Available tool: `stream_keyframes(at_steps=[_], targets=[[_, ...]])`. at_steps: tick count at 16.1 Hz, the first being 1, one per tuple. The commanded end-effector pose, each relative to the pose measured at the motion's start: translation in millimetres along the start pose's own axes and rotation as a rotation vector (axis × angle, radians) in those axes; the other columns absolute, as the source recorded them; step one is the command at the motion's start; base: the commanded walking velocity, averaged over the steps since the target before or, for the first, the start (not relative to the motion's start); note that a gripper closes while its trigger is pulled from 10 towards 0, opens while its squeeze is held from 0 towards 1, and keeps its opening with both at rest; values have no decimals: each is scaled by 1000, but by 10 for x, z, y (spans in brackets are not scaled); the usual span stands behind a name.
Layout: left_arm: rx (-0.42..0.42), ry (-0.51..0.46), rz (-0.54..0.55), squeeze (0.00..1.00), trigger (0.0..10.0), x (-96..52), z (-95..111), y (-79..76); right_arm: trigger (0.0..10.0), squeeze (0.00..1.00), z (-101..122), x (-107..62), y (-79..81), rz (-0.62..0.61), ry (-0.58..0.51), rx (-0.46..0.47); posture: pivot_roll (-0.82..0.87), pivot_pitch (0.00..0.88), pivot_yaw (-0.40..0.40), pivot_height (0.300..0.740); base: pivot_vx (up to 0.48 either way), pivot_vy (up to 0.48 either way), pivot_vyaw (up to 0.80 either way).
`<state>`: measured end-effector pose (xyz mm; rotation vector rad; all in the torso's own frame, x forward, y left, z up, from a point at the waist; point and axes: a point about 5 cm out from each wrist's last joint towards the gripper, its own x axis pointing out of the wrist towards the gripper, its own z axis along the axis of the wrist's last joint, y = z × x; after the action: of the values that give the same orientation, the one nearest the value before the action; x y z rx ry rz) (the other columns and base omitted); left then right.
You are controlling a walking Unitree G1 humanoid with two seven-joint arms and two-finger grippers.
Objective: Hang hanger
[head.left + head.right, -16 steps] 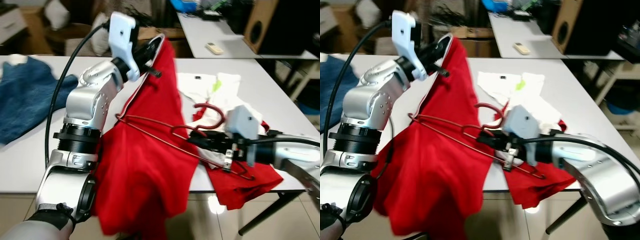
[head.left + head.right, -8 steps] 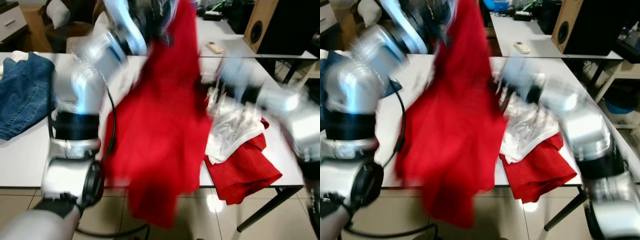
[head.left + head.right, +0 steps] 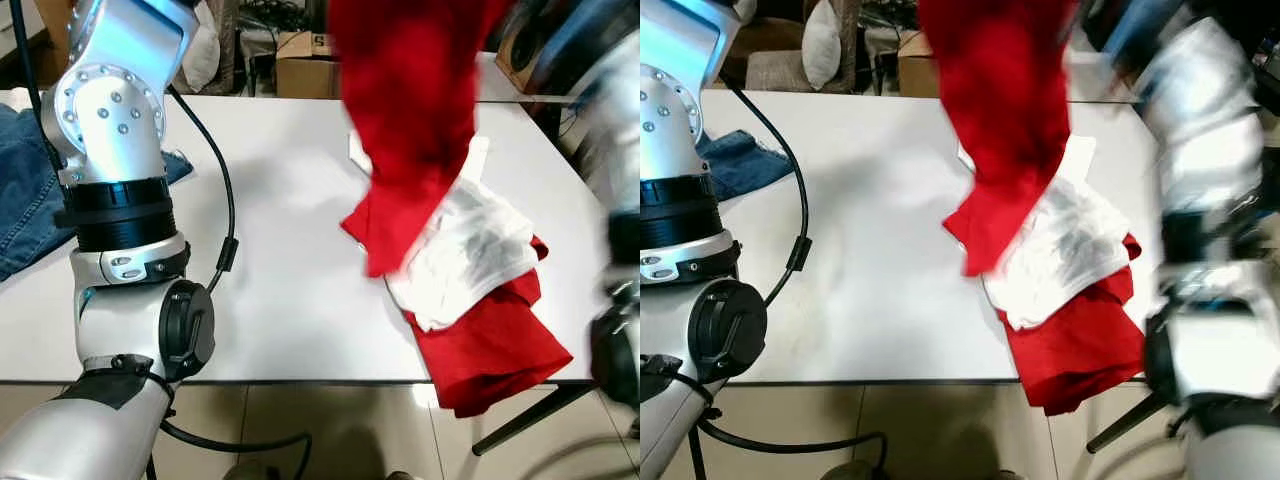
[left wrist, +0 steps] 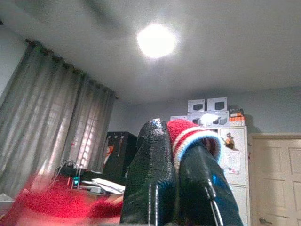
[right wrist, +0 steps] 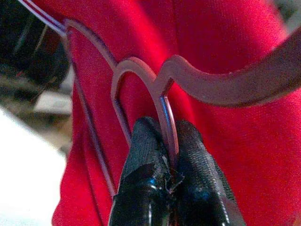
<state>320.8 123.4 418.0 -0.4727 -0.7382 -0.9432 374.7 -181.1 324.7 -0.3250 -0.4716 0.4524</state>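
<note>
Now, starting on your left: the left arm [image 3: 115, 150] rises out of the head view, and its wrist camera shows the left pincer [image 4: 176, 155] clenched on a red collar edge with a pale stripe [image 4: 190, 136], aimed up toward the ceiling. You have blue jeans [image 3: 25, 200] lying at the far left of the white bench [image 3: 270, 270].

Toward the middle, the red garment [image 3: 410, 130] hangs from above, its lower hem dangling just over the bench beside a white shirt [image 3: 465, 250] heaped on another red cloth [image 3: 490, 345].

On your right, the right pincer [image 5: 162, 155] is clamped on the hanger [image 5: 162, 94], fingers pinching the wire just below the neck bend, red fabric close behind it. The hanger's hook curves away past the fingertips, and its long axis appears to run roughly along the pincer, though you can't tell its full tilt. No rail shows yet; the right arm [image 3: 1210, 150] is blurred. Judging by this, the right arm carries the hook, so it leads.
</note>
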Motion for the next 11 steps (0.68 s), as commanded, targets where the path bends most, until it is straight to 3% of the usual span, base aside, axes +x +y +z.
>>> stream_keyframes(at_steps=[1,3,5,6,7,9,11], targets=[[-1,-12,-50,0,10000,-12,30,-99,10000,0,-77,-38,-36,-14,18,-36,-49,0,8,740,0,0,0],[-11,85,-10,0,10000,-140,-240,-89,10000,0,-316,-157,99,84,93,-47,-52,0,15,740,0,0,0],[63,314,78,0,10000,-467,-746,-27,10000,0,-497,-416,342,267,168,-79,-57,0,21,740,0,0,0],[92,373,103,0,10000,-555,-856,-1,10000,0,-526,-471,379,295,180,-85,-57,0,21,740,0,0,0],[140,518,194,0,10000,-815,-1120,95,10000,0,-606,-629,469,370,218,-90,-60,0,23,740,0,0,0],[211,620,306,0,10000,-1060,-1332,236,10000,0,-705,-867,591,477,279,-78,-65,0,27,740,0,0,0],[268,673,325,0,10000,-1132,-1422,302,10000,0,-739,-1020,649,537,324,-67,-72,0,38,740,0,0,0]])
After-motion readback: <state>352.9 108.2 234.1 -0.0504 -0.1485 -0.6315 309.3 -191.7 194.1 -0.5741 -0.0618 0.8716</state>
